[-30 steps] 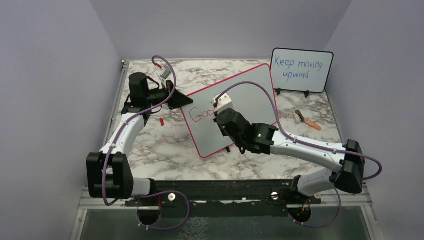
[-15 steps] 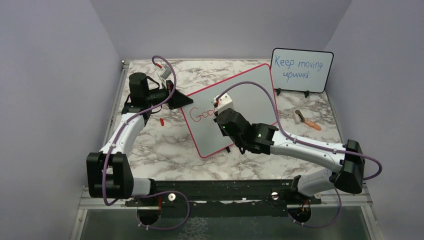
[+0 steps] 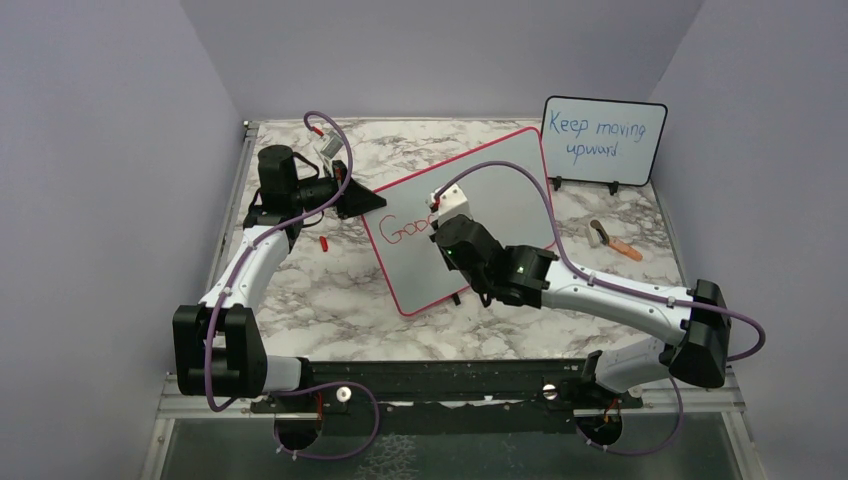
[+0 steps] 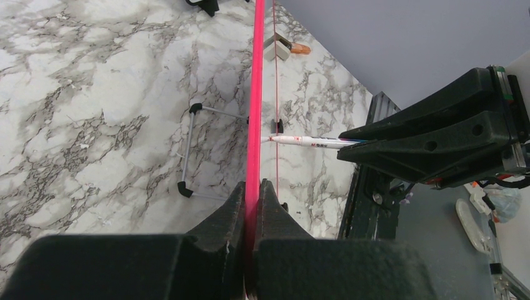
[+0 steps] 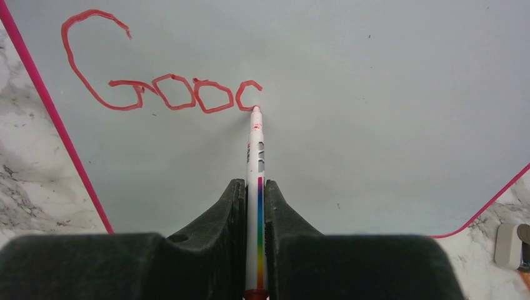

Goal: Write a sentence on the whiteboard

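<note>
The whiteboard (image 3: 490,190), white with a red-pink frame, stands tilted at the table's middle. My left gripper (image 3: 372,203) is shut on its left edge; the left wrist view shows the pink frame (image 4: 254,112) pinched edge-on between my fingers. My right gripper (image 3: 440,222) is shut on a white marker (image 5: 257,162) with a rainbow stripe. Its tip touches the board at the bottom of a part-drawn fourth letter. The red sentence (image 5: 162,87) reads "Goo" plus an open curve; it also shows in the top view (image 3: 402,227). In the left wrist view the marker (image 4: 312,142) meets the board from the right.
A smaller black-framed board (image 3: 603,140) with blue "Keep moving upward" stands at the back right. An eraser and an orange object (image 3: 612,240) lie right of the whiteboard. A small red cap (image 3: 324,242) lies on the marble near the left arm. The board's wire stand (image 4: 200,150) shows behind it.
My right gripper has shifted slightly up and right along the board with the marker. The left arm and the board have not moved.
</note>
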You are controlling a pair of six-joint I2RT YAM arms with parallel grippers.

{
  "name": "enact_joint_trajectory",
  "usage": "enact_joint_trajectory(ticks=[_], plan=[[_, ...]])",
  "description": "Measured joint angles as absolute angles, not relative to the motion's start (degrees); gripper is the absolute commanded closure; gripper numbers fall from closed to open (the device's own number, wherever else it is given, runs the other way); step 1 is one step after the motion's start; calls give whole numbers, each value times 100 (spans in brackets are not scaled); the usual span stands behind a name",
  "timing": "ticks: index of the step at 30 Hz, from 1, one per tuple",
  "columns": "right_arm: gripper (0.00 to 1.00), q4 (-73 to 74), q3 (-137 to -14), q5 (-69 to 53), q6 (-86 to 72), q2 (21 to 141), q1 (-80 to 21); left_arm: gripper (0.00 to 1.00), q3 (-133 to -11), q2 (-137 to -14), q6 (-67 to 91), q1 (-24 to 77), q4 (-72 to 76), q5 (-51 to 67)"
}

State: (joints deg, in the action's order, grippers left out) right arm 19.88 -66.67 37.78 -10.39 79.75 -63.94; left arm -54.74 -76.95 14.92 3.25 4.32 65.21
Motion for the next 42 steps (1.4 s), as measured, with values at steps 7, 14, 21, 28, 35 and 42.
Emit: enact_joint_trajectory(ticks=[7, 14, 21, 28, 35, 42], plan=[[99, 1975, -6667, 3819, -996, 7926, -6329, 100, -5474, -7695, 1492, 325, 432, 6530], [99, 1874, -6665, 3804, -908, 7749, -6326, 100, -5474, -7695, 1492, 325, 432, 6534], [99, 1623, -6737, 3802, -742, 7612, -6287, 100, -5474, -7695, 1492, 325, 432, 6534], [99, 1483, -6906, 3763, -598, 7738, -6259, 100, -5474, -7695, 1492, 325, 432, 6536], [99, 1420, -6949, 3706, -545, 7894, -6213, 100, -5476, -7695, 1492, 325, 432, 6536], [99, 1396, -7019, 3667, -532, 8009, -6139, 100, -5476, -7695, 1492, 325, 432, 6536]])
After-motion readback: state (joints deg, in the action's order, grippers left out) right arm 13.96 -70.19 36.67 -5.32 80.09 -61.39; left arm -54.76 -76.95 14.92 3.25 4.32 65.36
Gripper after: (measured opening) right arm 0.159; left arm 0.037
